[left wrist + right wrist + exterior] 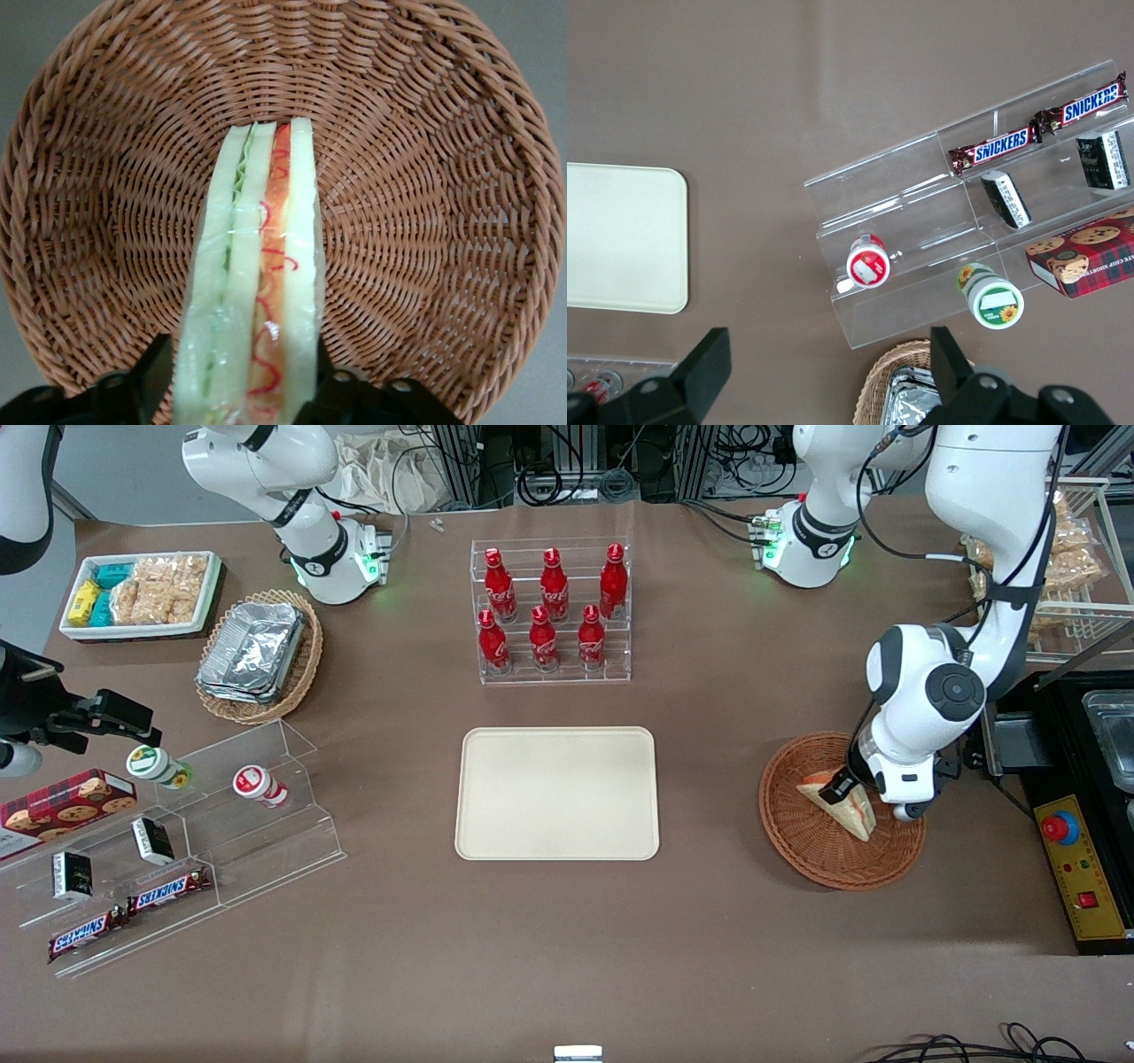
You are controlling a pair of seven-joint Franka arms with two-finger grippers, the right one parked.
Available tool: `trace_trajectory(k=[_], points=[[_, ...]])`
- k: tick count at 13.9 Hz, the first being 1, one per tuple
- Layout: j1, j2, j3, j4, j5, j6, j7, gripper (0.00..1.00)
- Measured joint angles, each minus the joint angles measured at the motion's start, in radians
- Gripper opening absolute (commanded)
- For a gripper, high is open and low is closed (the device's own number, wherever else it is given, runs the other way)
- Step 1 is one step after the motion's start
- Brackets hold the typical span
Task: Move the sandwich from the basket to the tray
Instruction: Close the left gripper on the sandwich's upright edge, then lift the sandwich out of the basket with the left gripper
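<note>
The sandwich (840,804) is a clear-wrapped wedge with pale bread and orange-red and green layers, standing on edge in the round reddish-brown wicker basket (815,859) toward the working arm's end of the table. My left gripper (855,795) is down in the basket, closing around the sandwich. In the left wrist view the sandwich (261,283) sits between my black fingers (152,376), which are not yet pressing its two bread faces, with the basket weave (425,177) all around. The cream-beige tray (556,793) lies flat at the table's middle and also shows in the right wrist view (620,239).
A clear rack of red cola bottles (554,615) stands farther from the camera than the tray. A black unit and a yellow box with a red button (1076,859) lie beside the basket at the table's end. A clear snack stand (177,833) and an oval basket of foil trays (257,655) lie toward the parked arm's end.
</note>
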Motion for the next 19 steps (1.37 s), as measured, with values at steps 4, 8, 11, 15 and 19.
trace_trajectory(k=[4, 8, 11, 15, 19], points=[[0.003, 0.003, 0.0, 0.014, 0.0, 0.002, 0.0, 0.0], [0.007, 0.002, 0.001, 0.129, 0.006, -0.177, 0.019, 0.0], [0.009, 0.002, 0.003, 0.313, 0.007, -0.423, 0.089, 0.0], [0.007, 0.001, 0.0, 0.638, 0.007, -0.783, 0.22, 0.0], [0.005, -0.002, -0.025, 0.837, 0.003, -0.935, 0.549, 0.0]])
